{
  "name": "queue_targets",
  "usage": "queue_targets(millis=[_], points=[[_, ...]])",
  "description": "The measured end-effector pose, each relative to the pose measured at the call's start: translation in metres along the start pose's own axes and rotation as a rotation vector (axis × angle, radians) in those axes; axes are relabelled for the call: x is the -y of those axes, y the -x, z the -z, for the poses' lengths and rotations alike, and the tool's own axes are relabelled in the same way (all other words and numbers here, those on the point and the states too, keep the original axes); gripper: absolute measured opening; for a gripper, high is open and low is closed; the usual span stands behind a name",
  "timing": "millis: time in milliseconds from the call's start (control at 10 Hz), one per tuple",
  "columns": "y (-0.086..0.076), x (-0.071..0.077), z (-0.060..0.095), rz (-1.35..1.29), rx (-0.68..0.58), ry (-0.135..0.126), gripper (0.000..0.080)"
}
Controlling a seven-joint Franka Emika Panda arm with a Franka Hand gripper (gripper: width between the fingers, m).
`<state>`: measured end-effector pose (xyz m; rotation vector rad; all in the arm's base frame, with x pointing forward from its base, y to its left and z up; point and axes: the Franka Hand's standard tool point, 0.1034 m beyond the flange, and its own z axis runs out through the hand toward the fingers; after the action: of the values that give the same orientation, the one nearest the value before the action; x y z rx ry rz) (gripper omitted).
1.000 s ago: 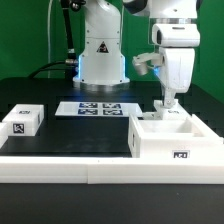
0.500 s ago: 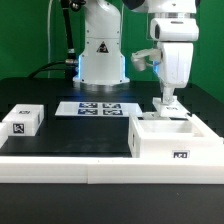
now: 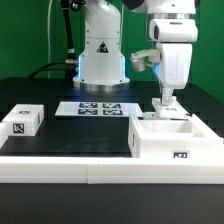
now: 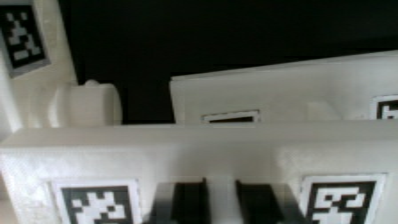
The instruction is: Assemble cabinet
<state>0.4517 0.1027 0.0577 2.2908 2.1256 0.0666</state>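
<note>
The arm (image 3: 176,45) is running out past the exterior view's top edge, so its upper links are going unseen. The hand (image 3: 166,104) is showing too small there to tell how far apart its fingers are standing, or whether their tips are touching the cabinet (image 3: 155,146). The cabinet's front wall is hiding its floor, and the tag (image 3: 181,155) on that wall is appearing too small to read. In the wrist view the cabinet (image 4: 196,150) is filling the lower part of the picture and blurring softly, with the edges cutting its panels off and slicing through several tags (image 4: 93,205). The dark bars (image 4: 187,203) between two of them are looking too blurred to name.
</note>
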Motion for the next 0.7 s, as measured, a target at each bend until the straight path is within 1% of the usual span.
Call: queue_targets(millis=[200, 400, 700], points=[[-0.0005, -0.0003, -0.0002, 0.002, 0.005, -0.009, 0.0070], [-0.0022, -0.0029, -0.0021, 0.002, 0.002, -0.009, 0.0070], [-0.0024, -0.0029, -0.0024, 0.002, 0.001, -0.008, 0.0070]])
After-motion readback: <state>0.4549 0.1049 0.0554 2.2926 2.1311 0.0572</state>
